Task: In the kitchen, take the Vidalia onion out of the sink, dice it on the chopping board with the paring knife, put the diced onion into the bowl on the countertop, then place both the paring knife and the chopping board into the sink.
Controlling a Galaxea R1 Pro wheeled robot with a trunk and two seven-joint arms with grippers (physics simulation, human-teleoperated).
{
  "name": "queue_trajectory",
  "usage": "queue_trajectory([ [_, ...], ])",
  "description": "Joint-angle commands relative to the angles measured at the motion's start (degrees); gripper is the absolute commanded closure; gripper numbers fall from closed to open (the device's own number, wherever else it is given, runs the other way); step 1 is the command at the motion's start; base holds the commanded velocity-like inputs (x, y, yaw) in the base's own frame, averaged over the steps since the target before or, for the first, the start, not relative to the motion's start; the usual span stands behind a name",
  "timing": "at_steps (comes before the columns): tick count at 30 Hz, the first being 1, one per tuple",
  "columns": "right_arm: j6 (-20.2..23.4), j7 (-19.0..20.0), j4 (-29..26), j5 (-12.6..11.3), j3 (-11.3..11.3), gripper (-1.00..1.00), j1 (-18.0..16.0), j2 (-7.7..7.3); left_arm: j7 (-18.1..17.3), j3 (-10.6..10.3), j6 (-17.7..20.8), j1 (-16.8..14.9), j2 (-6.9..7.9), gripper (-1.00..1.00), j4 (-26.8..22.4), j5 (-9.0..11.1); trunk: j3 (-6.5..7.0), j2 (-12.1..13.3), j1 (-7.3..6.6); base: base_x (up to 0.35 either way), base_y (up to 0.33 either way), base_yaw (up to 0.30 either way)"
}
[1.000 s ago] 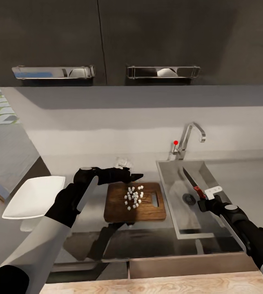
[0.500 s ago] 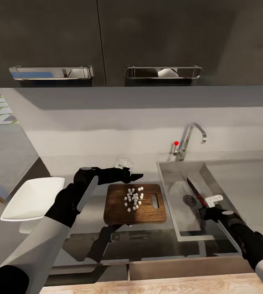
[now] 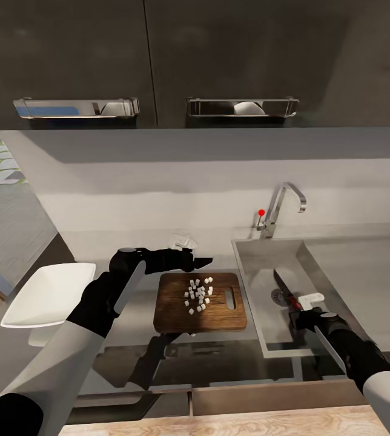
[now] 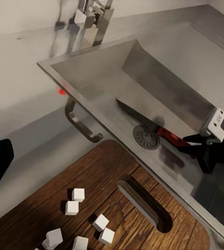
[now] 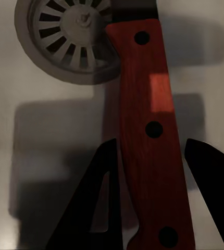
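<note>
Paring knife [image 5: 149, 130]: reddish-brown riveted handle, dark pointed blade, lying low in the sink [image 3: 252, 275] with the blade beside the round drain [image 5: 73, 39]. My right gripper [image 3: 301, 312] straddles the handle, fingers [image 5: 99, 208] spread to either side with gaps showing, so I judge the knife released, not gripped. Chopping board [image 3: 177, 309]: dark brown, slotted handle toward the sink, on the countertop [image 3: 131, 303] just beside the basin, carrying the white diced onion [image 3: 198, 293]. My left gripper [image 3: 204, 261] hovers at the board's far edge; I cannot tell whether it is parted or closed. Bowl [image 3: 46, 293]: white, well apart to the left, apparently unfilled.
</note>
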Motion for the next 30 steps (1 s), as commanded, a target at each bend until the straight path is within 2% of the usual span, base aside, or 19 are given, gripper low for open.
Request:
queue_trajectory([
  [1, 0.27, -0.16, 0.03, -0.55, 0.25, 1.0, -0.08, 0.06, 0.01, 0.03, 0.39, -0.05, -0.02, -1.0, -0.01, 0.27, -0.11, -0.12, 0.03, 0.0, 0.0, 0.0],
  [30, -0.35, 0.02, 0.08, -0.55, 0.25, 1.0, -0.09, 0.28, 0.01, 0.03, 0.41, -0.04, 0.01, -1.0, -0.01, 0.27, -0.11, -0.12, 0.03, 0.011, 0.0, 0.0],
])
